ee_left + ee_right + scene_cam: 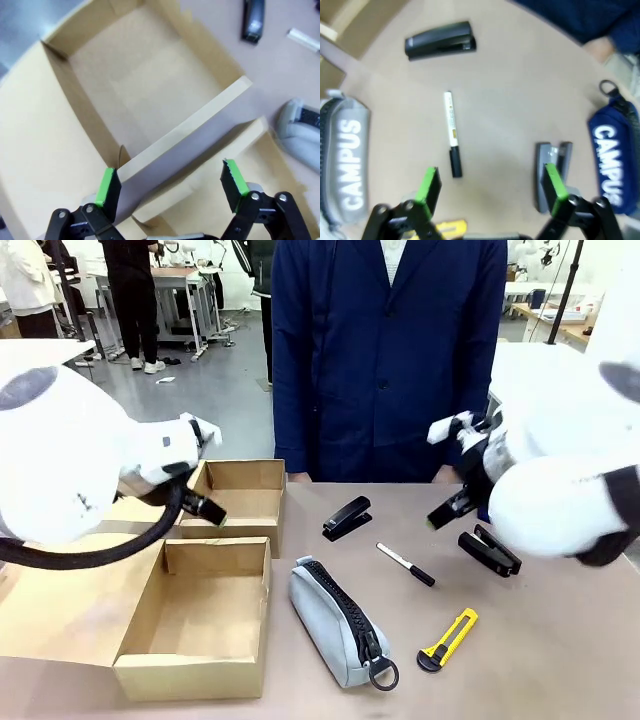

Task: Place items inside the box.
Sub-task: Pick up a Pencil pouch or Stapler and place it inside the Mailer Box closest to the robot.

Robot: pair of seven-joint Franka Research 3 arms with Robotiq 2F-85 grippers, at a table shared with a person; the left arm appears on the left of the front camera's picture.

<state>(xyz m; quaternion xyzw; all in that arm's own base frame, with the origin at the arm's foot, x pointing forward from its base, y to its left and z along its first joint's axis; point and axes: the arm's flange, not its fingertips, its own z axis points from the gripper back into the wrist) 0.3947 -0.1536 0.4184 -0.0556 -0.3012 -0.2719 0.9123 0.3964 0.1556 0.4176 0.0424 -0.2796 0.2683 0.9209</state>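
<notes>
Both sets spread wide and empty, left fingers (106, 186) over cardboard box (190, 677) at desk's (560, 660) left edge, right fingers (428, 186) above marker pen (451, 125).

Spread claw (491, 176), marker pen (452, 131), black stapler (439, 40)

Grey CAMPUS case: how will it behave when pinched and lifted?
The grey case looks like soft fabric with bulging sides, so it probably squashes and droops. Its zip pull ring lies loose and may swing or snag. Broad and flat-lying, it seems unlikely to roll.
</notes>
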